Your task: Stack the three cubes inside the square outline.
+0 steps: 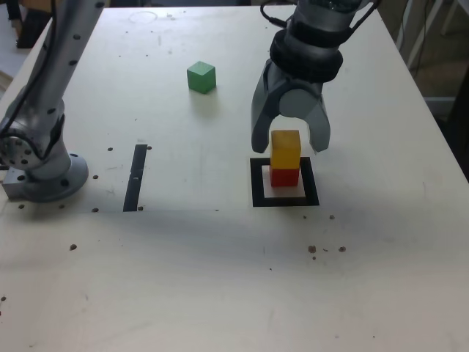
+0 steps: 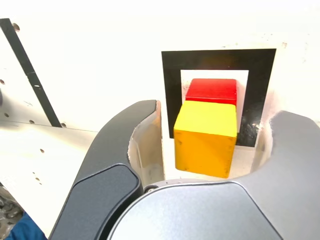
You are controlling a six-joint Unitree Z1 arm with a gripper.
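Observation:
The yellow cube [image 1: 286, 149] [image 2: 206, 132] sits on top of the red cube [image 1: 284, 177] [image 2: 212, 91], both inside the black square outline [image 1: 257, 183] [image 2: 170, 90]. My gripper [image 1: 291, 143] [image 2: 217, 112] is open and straddles the yellow cube, with a gap showing on each side between cube and finger. The green cube [image 1: 201, 76] stands alone on the table, farther back and toward the exterior view's left, apart from the stack; it does not show in the wrist view.
A narrow black strip [image 1: 135, 176] [image 2: 25, 65] lies on the white table [image 1: 220, 279] at the exterior view's left of the outline. The arm's base [image 1: 44, 172] is bolted at the far left. Small dark specks dot the tabletop.

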